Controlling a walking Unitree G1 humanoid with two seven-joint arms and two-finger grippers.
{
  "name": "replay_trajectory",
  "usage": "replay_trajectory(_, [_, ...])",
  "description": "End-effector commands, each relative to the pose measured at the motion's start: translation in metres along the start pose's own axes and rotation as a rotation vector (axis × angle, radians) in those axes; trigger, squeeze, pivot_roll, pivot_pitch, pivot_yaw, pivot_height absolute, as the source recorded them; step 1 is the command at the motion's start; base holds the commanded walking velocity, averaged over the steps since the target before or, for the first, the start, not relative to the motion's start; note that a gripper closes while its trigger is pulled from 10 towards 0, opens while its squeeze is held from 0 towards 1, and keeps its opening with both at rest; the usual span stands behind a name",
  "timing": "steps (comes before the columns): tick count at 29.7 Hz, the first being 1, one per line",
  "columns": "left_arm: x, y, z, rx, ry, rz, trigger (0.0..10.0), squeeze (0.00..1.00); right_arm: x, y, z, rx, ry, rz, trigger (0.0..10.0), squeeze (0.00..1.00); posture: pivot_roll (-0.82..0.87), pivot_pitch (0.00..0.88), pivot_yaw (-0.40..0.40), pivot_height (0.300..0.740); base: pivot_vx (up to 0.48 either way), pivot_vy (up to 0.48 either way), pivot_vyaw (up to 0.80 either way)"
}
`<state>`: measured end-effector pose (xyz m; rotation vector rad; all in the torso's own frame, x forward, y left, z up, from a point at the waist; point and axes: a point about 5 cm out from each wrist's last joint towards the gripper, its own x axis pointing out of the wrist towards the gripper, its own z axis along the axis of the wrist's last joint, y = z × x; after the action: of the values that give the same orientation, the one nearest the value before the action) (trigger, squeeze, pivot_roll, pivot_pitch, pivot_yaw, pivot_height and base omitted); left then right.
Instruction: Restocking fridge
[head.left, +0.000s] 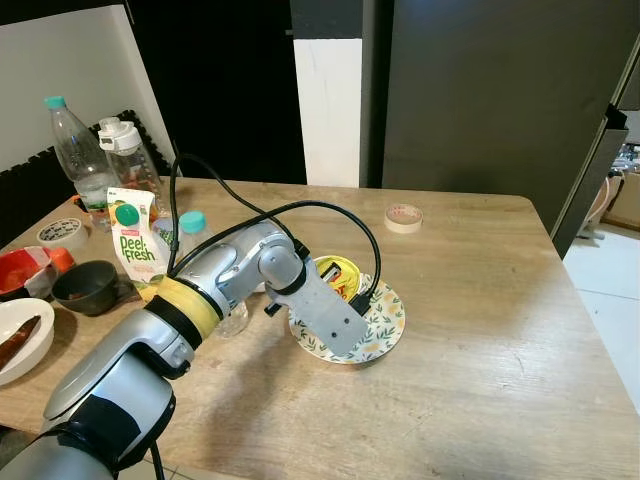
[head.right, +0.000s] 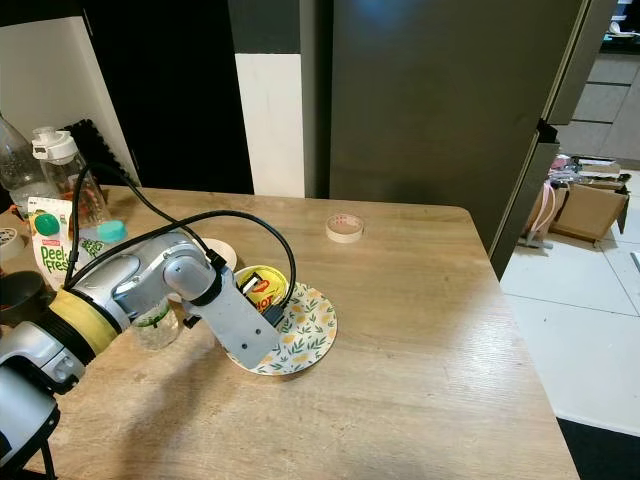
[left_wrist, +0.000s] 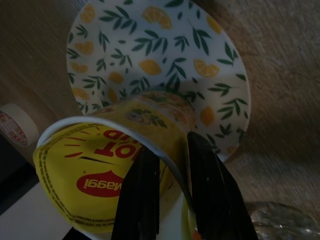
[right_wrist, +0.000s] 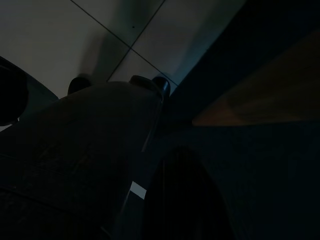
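The left gripper reached across the table and pinched the rim of the cup, one finger over its yellow lid and the other outside its wall. The cup stood tilted on the plate, near the table's middle. A tape roll lay well apart. The right wrist view was too dark to tell the right gripper's state.

The wooden table bears a lemon-patterned plate, tape roll, bottles, bowls and seemingly a juice pouch.
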<state>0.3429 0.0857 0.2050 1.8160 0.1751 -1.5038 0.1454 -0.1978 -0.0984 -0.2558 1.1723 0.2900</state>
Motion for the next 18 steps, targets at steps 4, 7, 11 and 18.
replay_trajectory(4, [0.0050,-0.0014,0.0017,-0.001,-0.001,-0.019,3.8,0.00,-0.0012,0.0018,-0.0159,0.008,0.056,0.003,10.0,0.00,-0.11,0.000,0.063,0.740,0.000,0.000,0.00])
replay_trajectory(7, [0.0047,-0.0006,0.0012,-0.015,-0.004,-0.014,0.0,0.00,-0.0007,0.0023,-0.0136,0.008,0.054,0.002,10.0,0.00,-0.11,0.000,0.063,0.740,0.000,0.000,0.00])
replay_trajectory(11, [0.0042,-0.0005,-0.0002,-0.013,0.004,-0.010,0.0,0.00,0.0000,0.0036,-0.0104,0.008,0.049,0.003,10.0,0.00,-0.11,0.000,0.062,0.740,0.000,0.000,0.00])
replay_trajectory(18, [0.0003,-0.0027,-0.0058,-0.044,0.008,-0.003,0.0,0.00,0.0004,0.0047,-0.0088,0.009,0.045,0.006,10.0,0.00,-0.11,0.000,0.062,0.740,0.000,0.000,0.00])
